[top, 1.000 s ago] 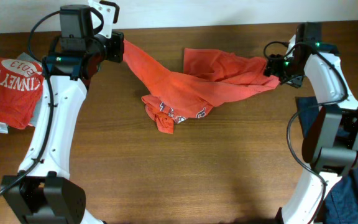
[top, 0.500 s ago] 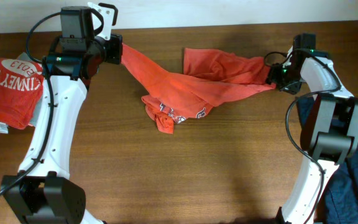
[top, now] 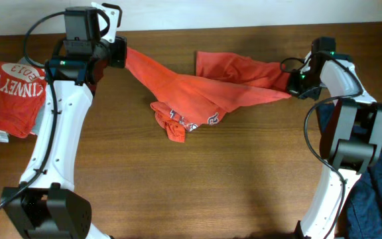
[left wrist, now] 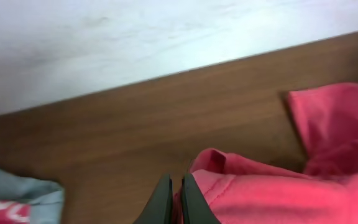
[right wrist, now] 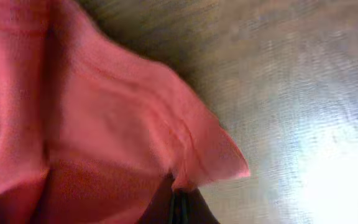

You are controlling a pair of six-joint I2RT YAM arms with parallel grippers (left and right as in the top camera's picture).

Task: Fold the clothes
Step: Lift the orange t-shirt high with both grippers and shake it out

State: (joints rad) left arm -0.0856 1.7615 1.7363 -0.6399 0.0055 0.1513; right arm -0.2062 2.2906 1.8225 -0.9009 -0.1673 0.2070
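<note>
A red-orange T-shirt [top: 201, 93] lies lengthwise from hand to hand, the left hand [top: 122, 54] pinched shut on one end, the right hand [top: 290, 79] clamped on the other, its middle sagging onto the desk [top: 211, 179] between them

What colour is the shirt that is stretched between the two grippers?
Red-orange: the shirt has white lettering near its lower edge. The overhead view shows it best.

I work over a brown wooden surface [top: 197, 186] that runs back to a plain white wall [top: 244, 12], and bright light makes a shiny spot [right wrist: 328, 180] on the wood.
</note>
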